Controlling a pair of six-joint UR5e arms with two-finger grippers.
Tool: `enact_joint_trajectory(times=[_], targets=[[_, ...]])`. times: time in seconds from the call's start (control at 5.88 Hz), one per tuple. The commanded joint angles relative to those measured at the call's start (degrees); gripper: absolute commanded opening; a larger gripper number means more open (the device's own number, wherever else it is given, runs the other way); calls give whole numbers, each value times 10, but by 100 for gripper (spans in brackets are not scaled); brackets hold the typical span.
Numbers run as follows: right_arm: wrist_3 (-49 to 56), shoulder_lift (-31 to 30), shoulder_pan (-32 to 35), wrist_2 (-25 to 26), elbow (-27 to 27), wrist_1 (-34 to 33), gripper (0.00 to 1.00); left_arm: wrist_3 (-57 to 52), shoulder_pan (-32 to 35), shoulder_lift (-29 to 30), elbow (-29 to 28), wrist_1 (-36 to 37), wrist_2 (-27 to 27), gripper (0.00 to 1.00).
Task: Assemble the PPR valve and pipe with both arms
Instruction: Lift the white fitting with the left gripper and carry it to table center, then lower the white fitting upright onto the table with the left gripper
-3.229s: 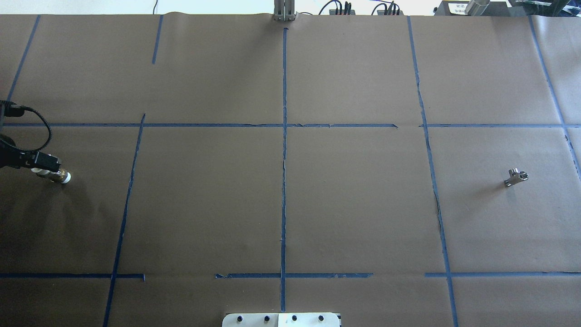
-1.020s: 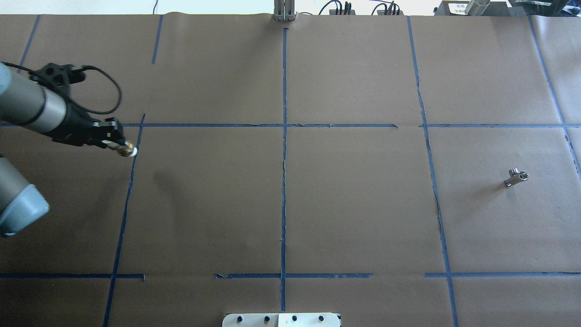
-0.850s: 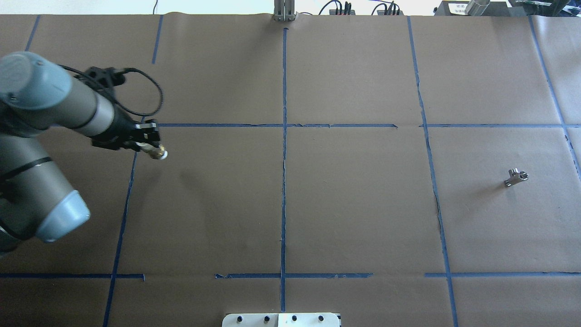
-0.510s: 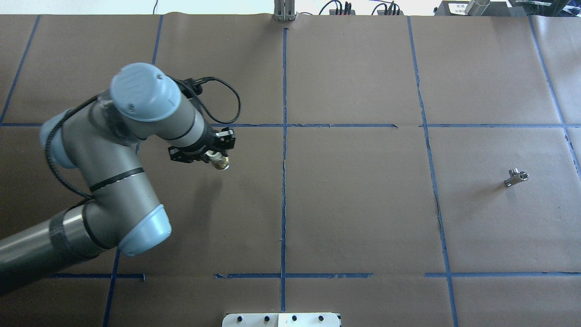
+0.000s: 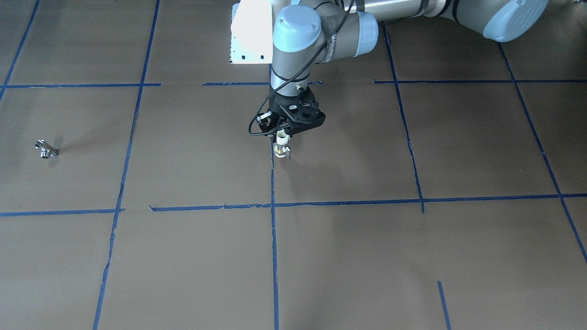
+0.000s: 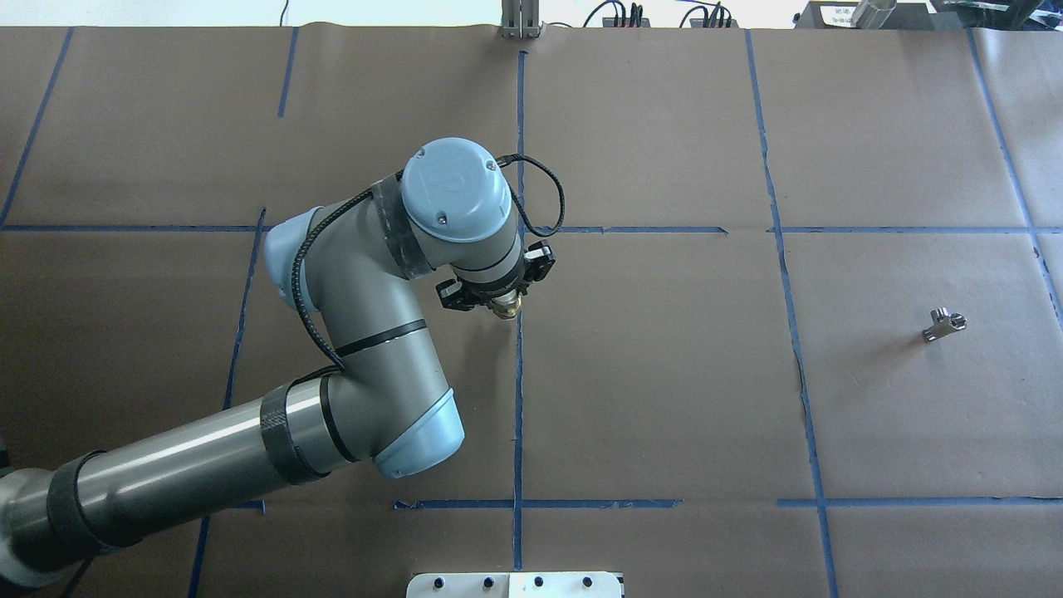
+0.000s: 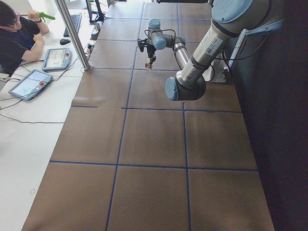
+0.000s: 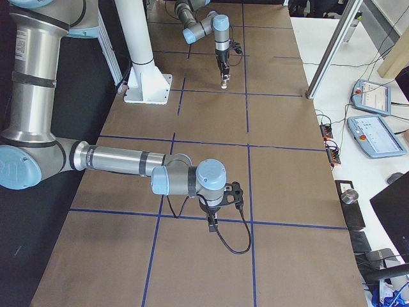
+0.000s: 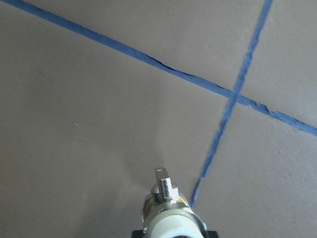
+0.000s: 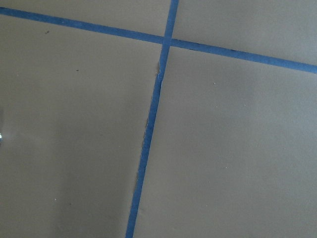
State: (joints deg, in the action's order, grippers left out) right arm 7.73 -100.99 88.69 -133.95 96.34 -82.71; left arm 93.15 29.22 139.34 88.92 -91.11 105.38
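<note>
Valve hangs over the middle of the table, pinched tight in the left gripper. Far off to the right lies the pipe, alone. Next the right gripper should go grab it; I cannot tell if it is spread apart or squeezed together.

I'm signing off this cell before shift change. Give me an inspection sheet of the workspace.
Surface: brown paper gridded with blue tape.
Job's things: PPR valve held above the centre line; pipe lying alone on the robot's right.
Clutter: nothing seen.
Grippers: left gripper shut on the valve; right gripper above the paper, state unclear.
Cables: black cable looping off the left arm.
Surroundings: operator and teach pendants alongside.
</note>
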Motion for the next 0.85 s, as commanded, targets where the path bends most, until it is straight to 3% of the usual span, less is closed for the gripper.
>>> enact_joint_trajectory(times=[0.0,0.51,0.68], targets=[[-1,0,-2,0,0,0,100,3,-18,7,-13,-2,-5,0],[0,0,-2,0,0,0,100,3,-22,3,-14,-4,-5,1],[0,0,-2,0,0,0,100,3,-23,2,-13,-5,-5,16]])
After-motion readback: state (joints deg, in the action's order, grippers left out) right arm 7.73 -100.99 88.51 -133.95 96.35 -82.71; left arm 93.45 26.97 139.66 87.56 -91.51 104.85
